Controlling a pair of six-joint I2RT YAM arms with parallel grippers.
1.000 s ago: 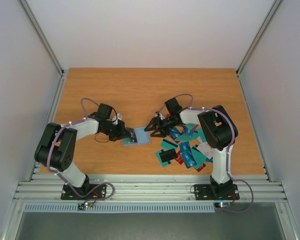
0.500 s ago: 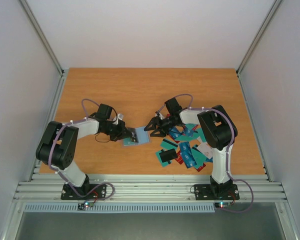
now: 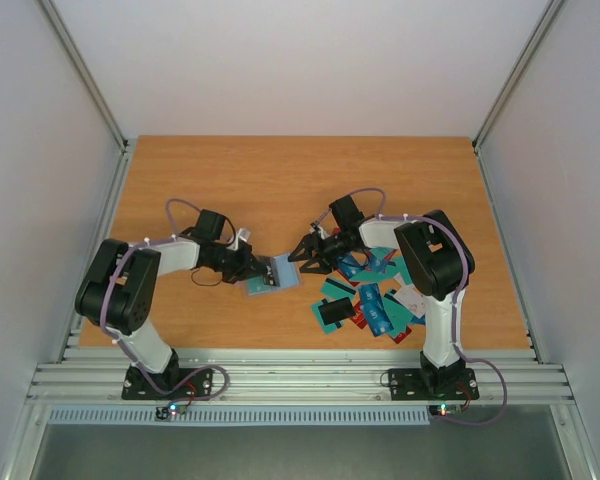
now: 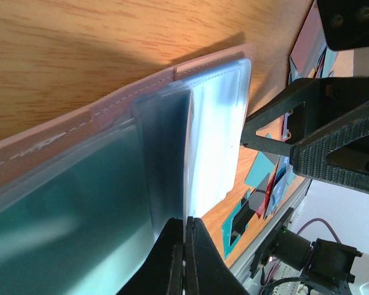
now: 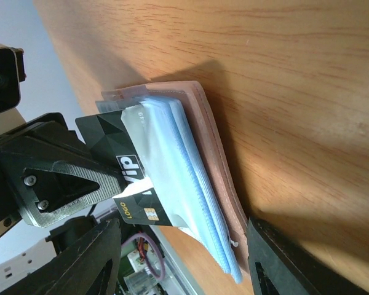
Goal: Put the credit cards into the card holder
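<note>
Card holder [image 3: 277, 273] lies between the claws, open edge toward the spread right claw [image 3: 303, 257] just beside it. Left claw [image 4: 184, 222] pinches a clear sleeve [image 4: 166, 153]; black card [image 5: 133, 179] sits part-way in.

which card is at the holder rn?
The black VIP card, lying against the holder's clear sleeves. The other cards sit in a pile apart from it.

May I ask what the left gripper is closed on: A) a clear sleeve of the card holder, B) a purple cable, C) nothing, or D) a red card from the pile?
A: the left wrist view shows the left gripper pinching a clear plastic sleeve of the card holder.
</note>
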